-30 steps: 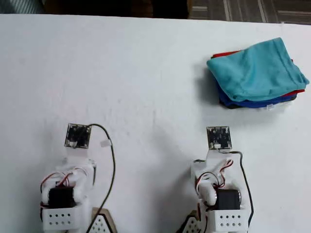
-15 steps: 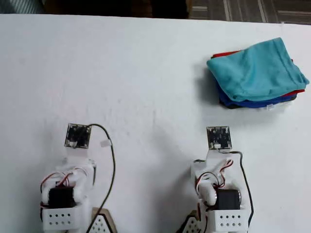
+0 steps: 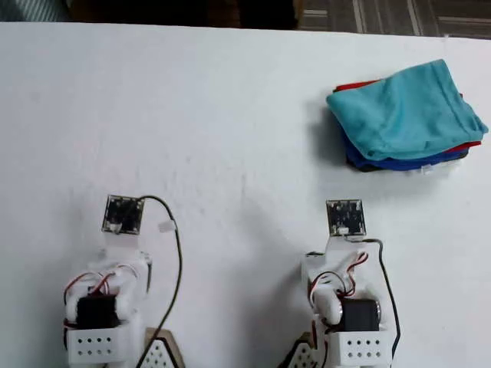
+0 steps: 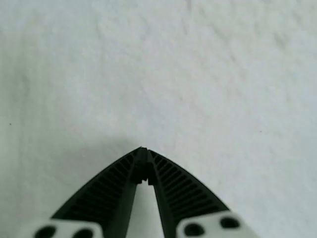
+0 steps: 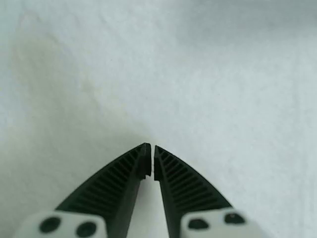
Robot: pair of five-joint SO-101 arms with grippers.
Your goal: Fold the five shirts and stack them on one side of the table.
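A stack of folded shirts lies at the back right of the white table. A teal shirt is on top, with red, blue and dark layers showing at the edges below it. Both arms sit folded back at the table's front edge, far from the stack. The left arm is at the front left, the right arm at the front right. My left gripper is shut over the bare table, its tips touching. My right gripper is also shut, holding nothing.
A black cable loops beside the left arm. The table's far edge borders a dark floor. Open white surface spreads across the middle and the left of the table.
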